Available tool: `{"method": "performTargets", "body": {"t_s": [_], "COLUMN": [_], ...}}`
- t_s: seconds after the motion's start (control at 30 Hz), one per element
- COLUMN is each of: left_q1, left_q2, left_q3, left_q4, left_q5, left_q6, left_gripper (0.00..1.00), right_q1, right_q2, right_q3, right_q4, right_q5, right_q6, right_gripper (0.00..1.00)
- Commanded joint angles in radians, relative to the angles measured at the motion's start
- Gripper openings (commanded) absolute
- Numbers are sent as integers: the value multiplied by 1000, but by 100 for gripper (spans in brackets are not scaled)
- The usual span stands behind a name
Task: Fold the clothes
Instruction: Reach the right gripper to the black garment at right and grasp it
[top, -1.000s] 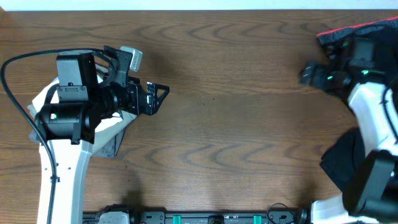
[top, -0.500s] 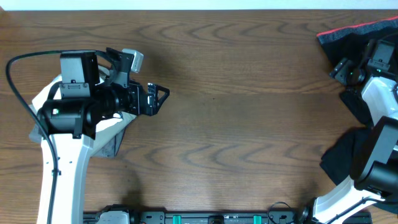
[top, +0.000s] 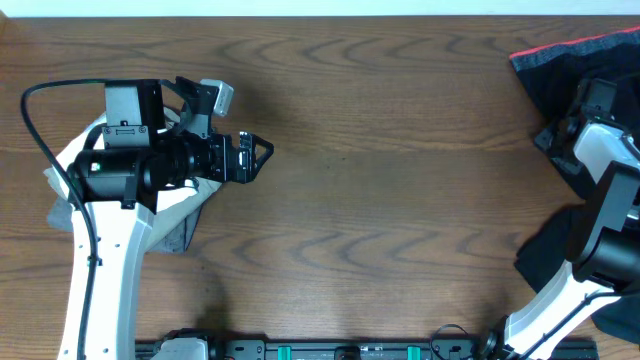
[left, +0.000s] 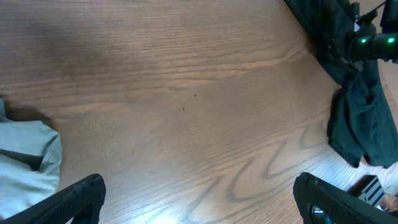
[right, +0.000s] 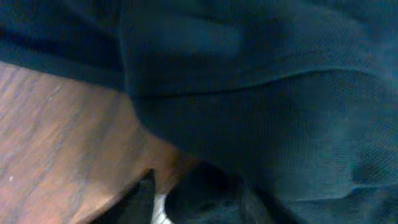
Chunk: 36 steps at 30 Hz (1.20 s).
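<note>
A pile of black clothes, one red-edged (top: 570, 50), lies at the table's far right; the left wrist view shows it lying dark (left: 360, 118) on the table. My right gripper (top: 552, 135) sits on the pile's left edge. In the right wrist view black fabric (right: 261, 93) fills most of the frame and a bunch of it sits between my right gripper's closing fingers. Another black garment (top: 550, 255) lies nearer the front right. My left gripper (top: 262, 152) hovers open over bare wood at the left, nothing in it (left: 199, 202). Folded white and grey clothes (top: 180, 225) lie under the left arm.
The brown wooden table (top: 400, 200) stretches between the two arms. A corner of the grey folded clothes (left: 25, 162) shows at the left of the left wrist view. My right arm (left: 373, 43), with a green light, stands over the black pile.
The right gripper moved right and down onto the black pile's edge and is closing on fabric. The left arm shifted slightly and stays open.
</note>
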Motion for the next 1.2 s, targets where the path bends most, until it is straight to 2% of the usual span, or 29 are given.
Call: {"method": "performTargets", "body": {"t_s": [0.0, 0.07, 0.33, 0.47, 0.63, 1.17], "left_q1": [-3, -3, -3, -3, -3, -3], "left_q2": [3, 3, 3, 3, 3, 3], "left_q3": [19, 19, 19, 19, 19, 19], "left_q4": [2, 2, 2, 0, 1, 1], "left_q5": [-8, -8, -9, -8, -8, -8], "left_q6": [2, 2, 2, -3, -21, -20], "left_gripper": [98, 98, 98, 98, 98, 98], "right_q1": [-4, -3, 38, 106, 243, 703], "right_q2": [3, -9, -178, -286, -348, -337], "right_q3": [17, 17, 17, 17, 17, 17], "right_q4": [1, 4, 18, 11, -7, 20], "right_q5": [14, -29, -458, -560, -573, -531], "right_q6": [25, -6, -127, -136, -136, -141], "right_gripper": [9, 1, 1, 1, 1, 3]}}
